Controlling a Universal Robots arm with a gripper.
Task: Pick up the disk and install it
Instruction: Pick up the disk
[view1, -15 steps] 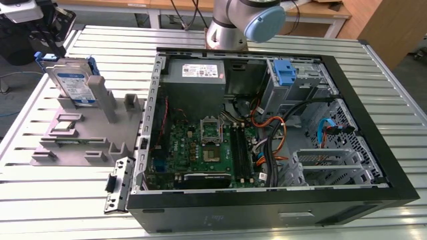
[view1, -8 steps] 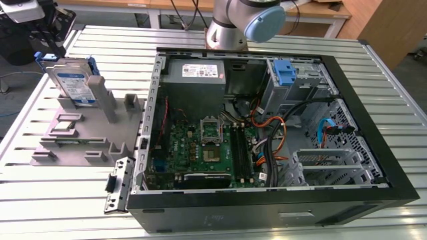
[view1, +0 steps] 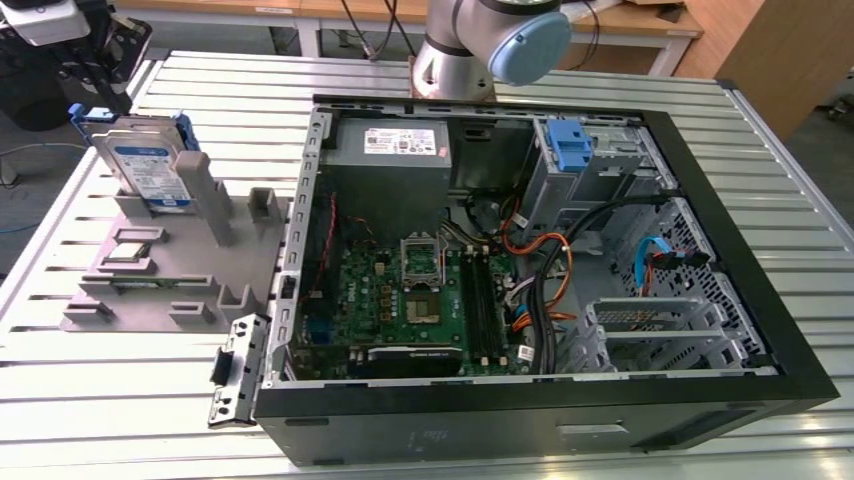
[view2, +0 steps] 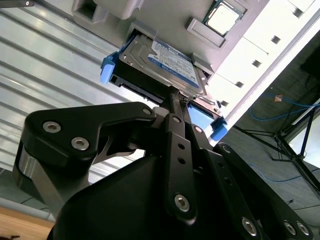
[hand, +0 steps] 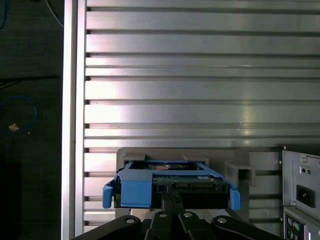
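A ribbed aluminium bench (view1: 534, 75) carries everything. On it lies a black computer tower (view1: 441, 435) on its side, its panel off and its inside open. A green motherboard (view1: 387, 300) sits toward seven o'clock inside it, and a grey power-supply box with a white label (view1: 400, 145) toward eleven o'clock. A blue plastic latch (view1: 571, 148) stands at about one o'clock. The grey-and-blue robot arm (view1: 494, 45) rises from the bench at twelve o'clock of the tower.

Just beside the tower, at its nine o'clock in the exterior view, stands a grey moulded fixture (view1: 160, 285) with slots and pockets. The disk (view1: 144, 165), a flat silver hard drive with a white-and-blue label and blue plastic rails, stands on edge in the fixture's slot at its eleven o'clock end and is not yet installed in the tower. Both wrist views look down on its upper edge (view2: 170, 62) (hand: 170, 180).

The black pincer (view2: 179, 100) (hand: 172, 196) is at the middle of that upper edge. Its fingers (view2: 173, 120) are pressed together and their tips meet the drive's dark end face. Whether they nip any part of it cannot be told.

A small square silver processor chip (view2: 222, 17) lies in a fixture pocket near the drive.
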